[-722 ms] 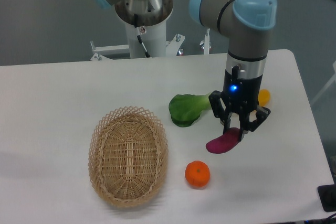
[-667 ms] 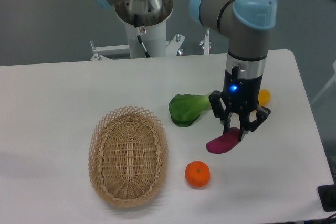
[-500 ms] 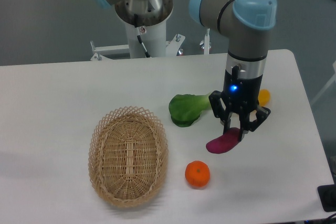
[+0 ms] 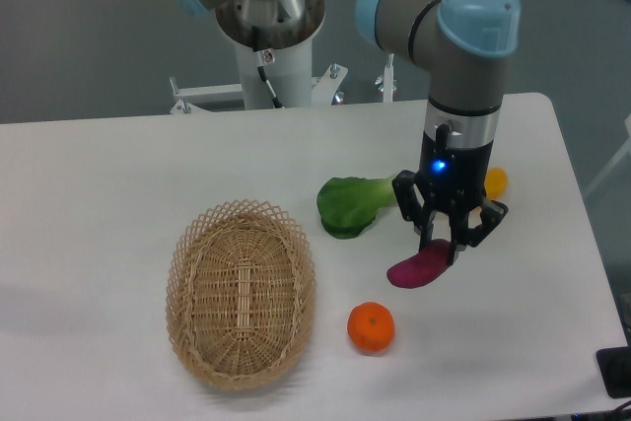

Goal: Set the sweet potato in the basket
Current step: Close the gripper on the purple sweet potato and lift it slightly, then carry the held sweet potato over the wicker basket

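The magenta sweet potato (image 4: 416,270) hangs above the right of the white table, its upper right end between my gripper's fingers. My gripper (image 4: 443,244) points down at a slant over that end, and its dark fingers (image 4: 457,251) press both sides of the tuber, shut on it. The tan wicker basket (image 4: 187,273) stands to the left near the front edge, with nothing inside.
A green leafy vegetable (image 4: 347,205) lies just left of the gripper. A round orange (image 4: 371,327) sits in front, between the basket and the sweet potato. A yellow-orange item (image 4: 496,182) peeks out behind the gripper. The table's right edge is close.
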You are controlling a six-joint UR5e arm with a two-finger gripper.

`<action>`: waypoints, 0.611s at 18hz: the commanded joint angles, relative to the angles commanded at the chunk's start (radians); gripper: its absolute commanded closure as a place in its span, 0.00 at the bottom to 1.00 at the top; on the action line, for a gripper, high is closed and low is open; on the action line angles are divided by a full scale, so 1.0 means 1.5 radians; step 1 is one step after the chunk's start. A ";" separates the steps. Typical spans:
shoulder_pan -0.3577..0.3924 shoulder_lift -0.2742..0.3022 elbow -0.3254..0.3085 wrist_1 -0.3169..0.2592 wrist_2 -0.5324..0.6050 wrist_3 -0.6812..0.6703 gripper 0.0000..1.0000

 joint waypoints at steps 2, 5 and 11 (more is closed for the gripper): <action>-0.002 -0.001 -0.001 0.000 0.003 0.000 0.76; -0.004 -0.002 -0.003 -0.001 0.004 -0.001 0.76; -0.007 0.005 -0.034 0.004 0.026 -0.003 0.76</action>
